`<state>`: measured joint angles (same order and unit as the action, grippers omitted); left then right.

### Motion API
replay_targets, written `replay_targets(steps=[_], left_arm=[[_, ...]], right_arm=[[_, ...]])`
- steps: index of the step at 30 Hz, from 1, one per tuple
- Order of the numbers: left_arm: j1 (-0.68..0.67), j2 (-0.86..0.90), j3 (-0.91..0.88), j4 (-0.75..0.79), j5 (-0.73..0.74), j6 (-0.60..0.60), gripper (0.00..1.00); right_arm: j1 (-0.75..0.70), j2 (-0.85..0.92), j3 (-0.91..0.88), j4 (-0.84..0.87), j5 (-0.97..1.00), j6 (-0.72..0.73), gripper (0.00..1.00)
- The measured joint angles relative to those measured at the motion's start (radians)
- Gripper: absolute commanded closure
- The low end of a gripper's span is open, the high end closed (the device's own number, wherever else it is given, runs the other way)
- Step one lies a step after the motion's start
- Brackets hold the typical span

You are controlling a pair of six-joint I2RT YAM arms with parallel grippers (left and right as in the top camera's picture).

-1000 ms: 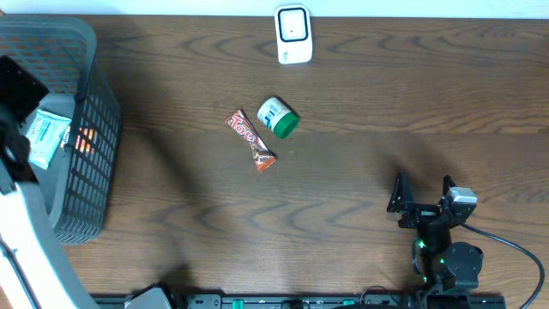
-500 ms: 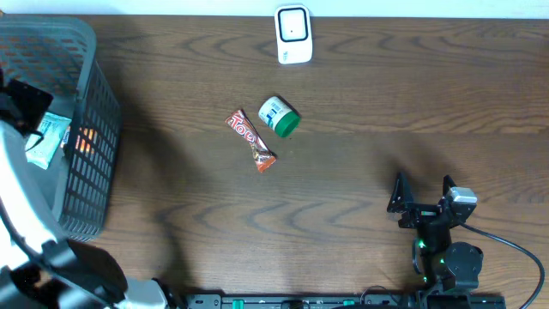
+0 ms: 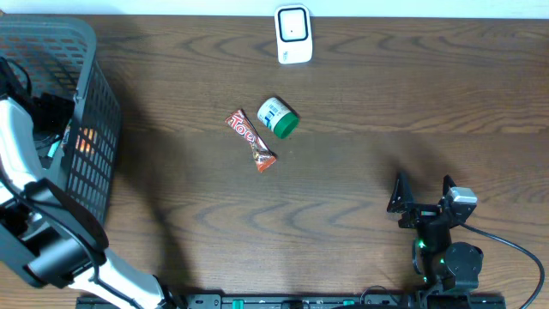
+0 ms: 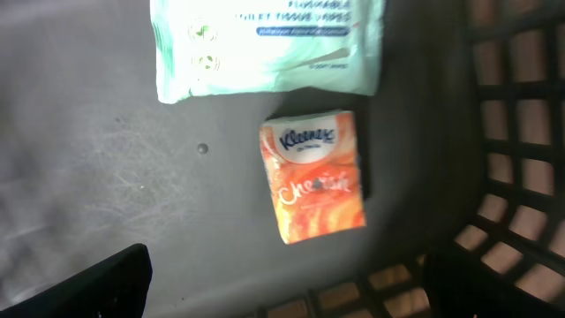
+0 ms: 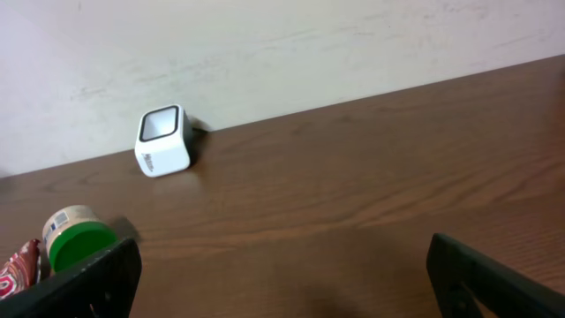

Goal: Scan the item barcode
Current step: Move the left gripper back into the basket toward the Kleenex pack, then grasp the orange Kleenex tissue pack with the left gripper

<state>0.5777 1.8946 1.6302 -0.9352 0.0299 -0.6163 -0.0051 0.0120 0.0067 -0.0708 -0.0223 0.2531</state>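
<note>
The white barcode scanner [image 3: 292, 34] [image 5: 163, 141] stands at the table's far edge. A red-brown candy bar [image 3: 250, 140] and a green-lidded jar [image 3: 278, 118] [image 5: 79, 240] lie mid-table. My left gripper [image 3: 53, 116] [image 4: 287, 291] hangs open inside the grey basket [image 3: 94, 154], just above an orange tissue pack [image 4: 313, 175] and a mint-green wipes pack [image 4: 269, 44] on the basket floor; it holds nothing. My right gripper [image 3: 422, 196] [image 5: 282, 283] stands open and empty near the front right, facing the scanner.
The basket's lattice wall [image 4: 521, 132] rises close on the right of the left gripper. The candy bar's end [image 5: 13, 274] shows at the left edge of the right wrist view. Bare wood table [image 3: 386, 103] lies between the right gripper and the scanner.
My left arm has swung over and its gripper has gone down into the basket, covering the packs in the overhead view. The right arm has not moved.
</note>
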Motion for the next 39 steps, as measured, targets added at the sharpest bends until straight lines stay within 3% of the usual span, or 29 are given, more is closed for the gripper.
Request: replay_targets(steps=[10,39], left_arm=[[0.0,0.13,0.0,0.034,0.014,-0.051,0.02],[0.0,0.208,0.0,0.092,0.017,-0.065,0.02]], right_arm=[[0.0,0.0,0.0,0.0,0.0,0.0,0.01],[0.0,0.0,0.0,0.0,0.0,0.0,0.01]])
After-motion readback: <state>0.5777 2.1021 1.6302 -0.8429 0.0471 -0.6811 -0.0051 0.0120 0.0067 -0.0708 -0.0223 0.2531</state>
